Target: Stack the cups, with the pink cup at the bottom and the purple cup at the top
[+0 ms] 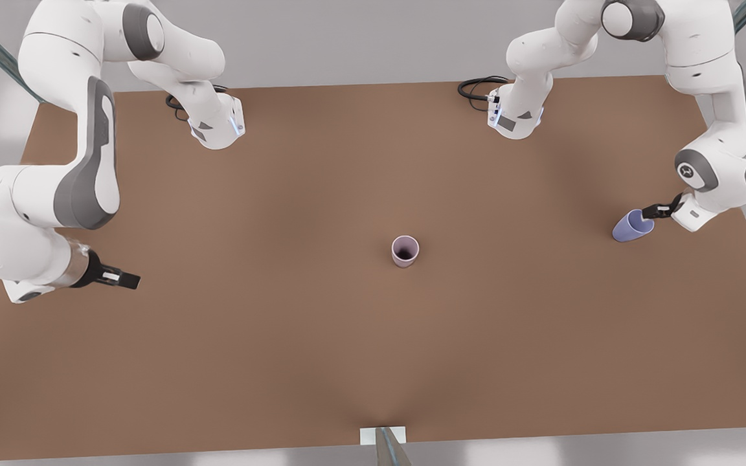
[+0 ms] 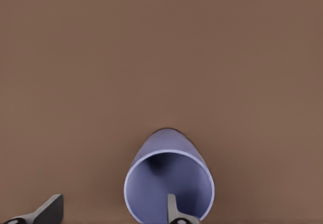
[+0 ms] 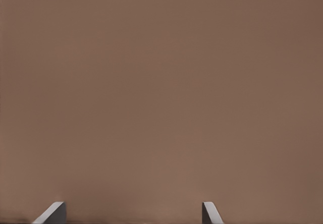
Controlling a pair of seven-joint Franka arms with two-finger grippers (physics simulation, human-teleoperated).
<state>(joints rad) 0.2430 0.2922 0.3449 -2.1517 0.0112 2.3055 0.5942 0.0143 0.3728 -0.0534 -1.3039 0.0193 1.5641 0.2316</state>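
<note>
Two cups are seen on the brown table (image 1: 321, 362) in the front view. The pink cup (image 1: 405, 251) stands upright near the middle, mouth up, free of both arms. The purple cup (image 1: 632, 226) stands at the front view's right, mouth up, with the left pincer (image 1: 656, 210) at its rim. The right pincer (image 1: 124, 279) is held low at the front view's left, well apart from both cups; that arm is judged to be waiting.

From the left wrist view, the purple cup (image 2: 169, 183) is seen mouth-on. One finger (image 2: 174, 211) is placed inside the mouth and the other (image 2: 48, 210) outside, well apart from the wall, so the left pincer (image 2: 111, 211) is spread and nothing is clamped yet. The step in hand is judged to be the grasp of the purple cup by its rim.

From the right wrist view, the fingertips of the right pincer (image 3: 132, 213) are seen set apart over bare table, with nothing between them.

Next, the wall would need to be pinched firmly, the cup lifted, carried over the pink cup, and lowered squarely into it.
</note>
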